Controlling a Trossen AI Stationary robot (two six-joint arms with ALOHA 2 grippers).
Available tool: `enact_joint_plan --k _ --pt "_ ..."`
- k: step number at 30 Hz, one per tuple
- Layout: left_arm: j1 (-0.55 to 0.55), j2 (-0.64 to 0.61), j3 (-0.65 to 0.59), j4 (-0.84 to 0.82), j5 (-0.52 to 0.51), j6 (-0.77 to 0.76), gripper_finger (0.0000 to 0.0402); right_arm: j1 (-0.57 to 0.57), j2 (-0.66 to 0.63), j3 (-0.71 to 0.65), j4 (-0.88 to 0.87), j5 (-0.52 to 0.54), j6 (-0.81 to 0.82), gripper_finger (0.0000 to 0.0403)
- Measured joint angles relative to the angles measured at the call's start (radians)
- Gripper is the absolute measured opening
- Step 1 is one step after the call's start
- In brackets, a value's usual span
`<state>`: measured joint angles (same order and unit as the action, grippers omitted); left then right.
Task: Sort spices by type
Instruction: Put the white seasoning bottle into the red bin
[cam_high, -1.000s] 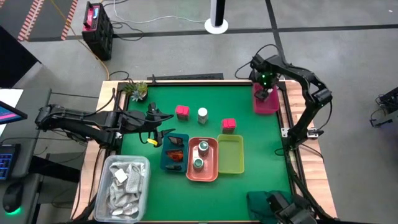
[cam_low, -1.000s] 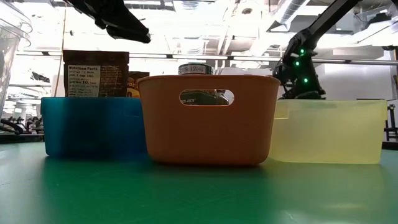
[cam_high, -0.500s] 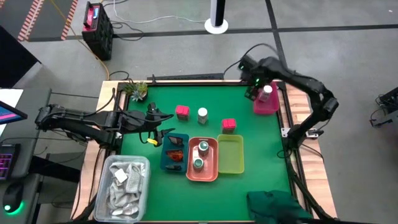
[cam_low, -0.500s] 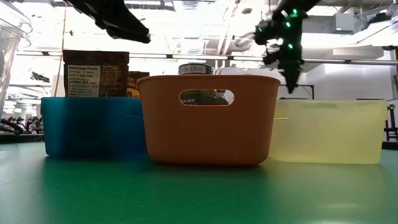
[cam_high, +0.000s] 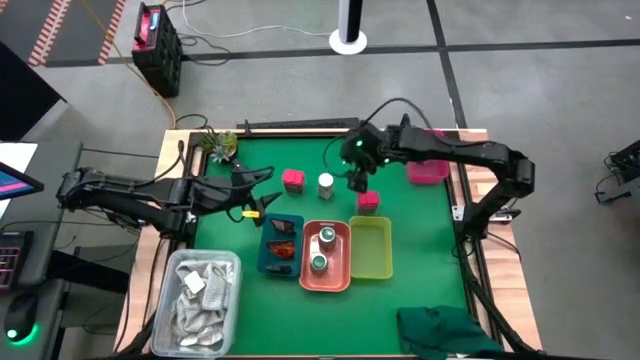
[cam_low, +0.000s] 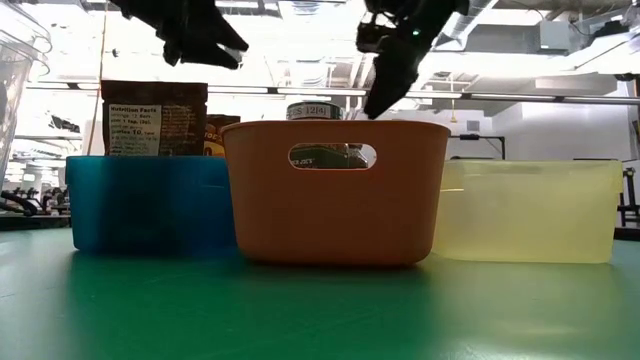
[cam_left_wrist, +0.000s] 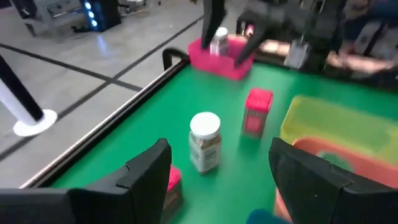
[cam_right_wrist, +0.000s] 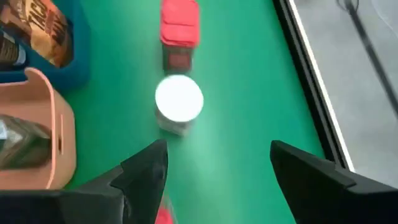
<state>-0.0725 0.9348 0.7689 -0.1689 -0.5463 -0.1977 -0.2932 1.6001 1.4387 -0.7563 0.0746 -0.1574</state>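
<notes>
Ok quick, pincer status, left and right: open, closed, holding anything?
Left pincer: open, empty, hovering beside the blue tray.
Right pincer: open, empty, above the mat near the white-lidded jar.

Three trays are sitting side by side near the front middle of the surface (cam_high: 420, 240): the left tray (cam_high: 266, 258) is holding packets (cam_high: 283, 226), the middle tray (cam_high: 340, 262) is holding two jars (cam_high: 323, 249), and the right tray (cam_high: 371, 250) is touching it. Behind them, a box (cam_high: 292, 180), a lone jar (cam_high: 326, 185) and a second box (cam_high: 367, 202) are standing apart in a row. A fourth tray (cam_high: 428, 171) is lying at the back right corner. A bin of grey cloth is sitting at the front left, a plant (cam_high: 218, 146) at the back left. The right claw (cam_high: 358, 180) is hanging between the lone jar and the second box; the left claw (cam_high: 258, 195) is hovering left of the first box.
</notes>
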Motion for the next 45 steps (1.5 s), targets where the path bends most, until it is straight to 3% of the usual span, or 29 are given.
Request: enact_joint_plan --k 6,12,17,25,34,45 --pt "-0.052 0.009 -0.017 0.14 -0.039 0.089 0.0256 0.026 0.095 0.007 0.064 -0.041 -0.008 0.0306" --pt "-0.105 0.012 -0.065 0.256 -0.092 0.119 0.0256 0.027 0.204 0.104 0.055 -0.05 -0.076 0.0307" --pt "-0.121 0.013 -0.092 0.241 -0.109 0.101 0.0256 0.027 0.281 0.17 0.044 -0.054 -0.173 0.0307" --pt "-0.121 0.011 -0.092 0.225 -0.126 0.125 0.0256 0.027 0.364 0.259 -0.026 -0.053 -0.2 0.0311" --pt "-0.121 0.011 -0.092 0.227 -0.126 0.164 0.0256 0.02 0.368 0.275 -0.033 -0.049 -0.207 0.0392" --pt "-0.121 0.011 -0.092 0.228 -0.124 0.167 0.0256 -0.013 0.424 0.276 -0.053 -0.05 -0.2 0.0399"
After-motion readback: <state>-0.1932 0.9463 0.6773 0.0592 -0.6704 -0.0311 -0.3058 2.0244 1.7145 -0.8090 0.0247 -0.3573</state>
